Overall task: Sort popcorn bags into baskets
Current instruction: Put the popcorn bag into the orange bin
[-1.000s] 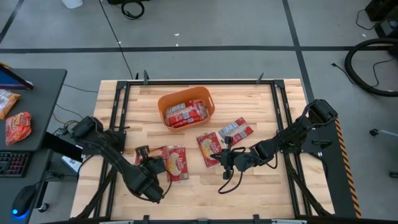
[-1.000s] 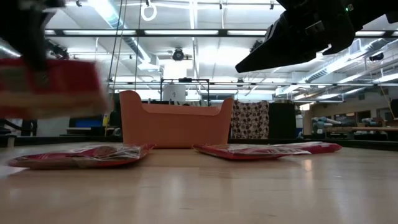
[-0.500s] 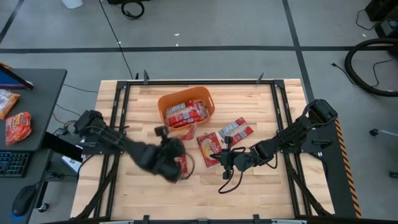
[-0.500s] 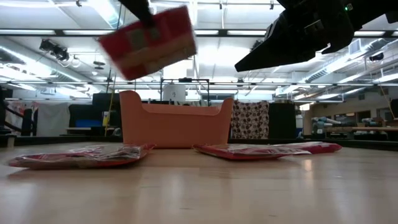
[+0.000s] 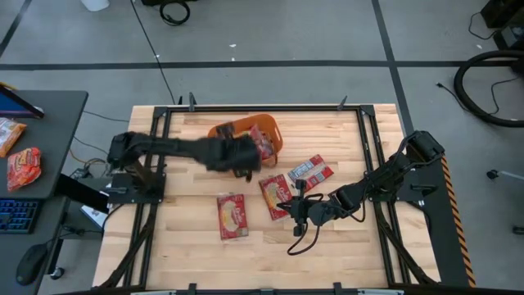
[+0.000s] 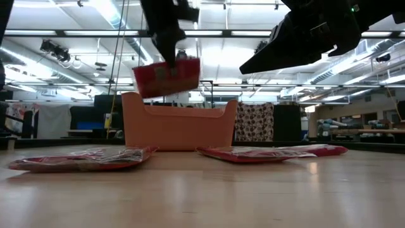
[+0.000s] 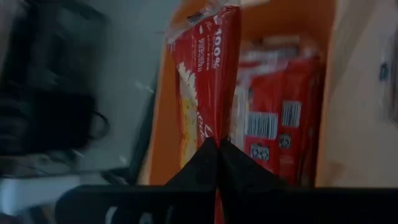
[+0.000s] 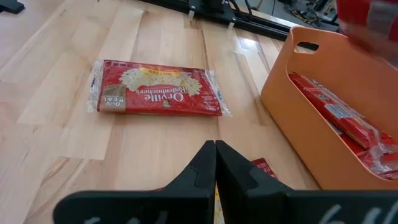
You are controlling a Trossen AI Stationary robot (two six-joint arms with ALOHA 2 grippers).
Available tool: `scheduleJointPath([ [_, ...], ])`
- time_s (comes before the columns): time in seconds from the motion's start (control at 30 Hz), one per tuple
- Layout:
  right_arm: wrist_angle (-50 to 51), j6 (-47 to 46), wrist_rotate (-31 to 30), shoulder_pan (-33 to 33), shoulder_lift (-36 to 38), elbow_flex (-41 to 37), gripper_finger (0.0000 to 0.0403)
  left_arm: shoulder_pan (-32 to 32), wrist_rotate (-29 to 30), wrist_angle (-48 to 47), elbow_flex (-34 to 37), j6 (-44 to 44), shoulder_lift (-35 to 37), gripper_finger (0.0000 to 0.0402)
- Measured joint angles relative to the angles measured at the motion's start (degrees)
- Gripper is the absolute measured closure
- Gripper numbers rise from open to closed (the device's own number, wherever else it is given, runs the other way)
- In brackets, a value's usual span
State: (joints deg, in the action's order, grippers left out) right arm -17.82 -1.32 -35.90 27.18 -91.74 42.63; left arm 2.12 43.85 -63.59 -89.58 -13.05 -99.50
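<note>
My left gripper [image 6: 168, 58] hangs over the orange basket [image 5: 276, 141] and is shut on a red popcorn bag [image 6: 166, 77], which I also see edge-on in the left wrist view [image 7: 205, 81]. Several red bags [image 7: 273, 118] lie inside the basket. My right gripper [image 8: 216, 155] is shut and hovers near the table's middle [image 5: 296, 209], touching nothing. Three bags lie flat on the wood: one [image 5: 232, 215] nearer the front edge, one [image 5: 277, 197] beside the right gripper and one [image 5: 309, 172] to the right of the basket. My left gripper pinches the popcorn bag by its upper edge [image 6: 169, 64] between the two shut fingers [image 7: 205, 158], coming from above and pointing down. The bag hangs below the fingers, slightly tilted, lifted clear, with its lower edge just above the basket's rim [image 6: 177, 101].
The basket [image 6: 177, 126] stands near the table's far edge. A black frame [image 5: 155, 156] runs round the tabletop. On a side desk to the left lie two orange-red snack packs [image 5: 23, 168]. Bare wood lies near the front edge [image 5: 344, 254].
My left gripper has swung from the table's near left, up and across toward the far edge, ending higher, over the basket, carrying the bag lifted clear the whole way. The other bags and the right arm have stayed where they were.
</note>
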Motion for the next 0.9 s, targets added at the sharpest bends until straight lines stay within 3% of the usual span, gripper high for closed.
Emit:
scheduleJointPath([
  [0.2,0.59,-0.02,0.0,0.05,0.0,-0.01,0.0392,-8.44,-9.27,0.84,0.0,4.97,-2.09,0.0346],
  [0.33,1.43,-0.18,0.0,0.13,0.0,-0.04,0.0392,-8.59,-12.69,0.8,0.0,8.01,-2.76,0.0293],
  [0.47,1.67,-0.17,0.0,0.13,0.0,-0.04,0.0392,-5.12,-19.28,1.12,0.0,10.76,-2.76,0.0254],
  [0.63,1.52,-0.26,0.0,0.11,0.0,-0.04,0.0392,2.17,-32.56,2.12,0.0,14.26,-3.27,0.0247],
  [0.9,1.01,-0.42,0.0,0.11,0.0,-0.04,0.0392,13.53,-33.19,1.8,0.0,12.22,-6.71,0.025],
])
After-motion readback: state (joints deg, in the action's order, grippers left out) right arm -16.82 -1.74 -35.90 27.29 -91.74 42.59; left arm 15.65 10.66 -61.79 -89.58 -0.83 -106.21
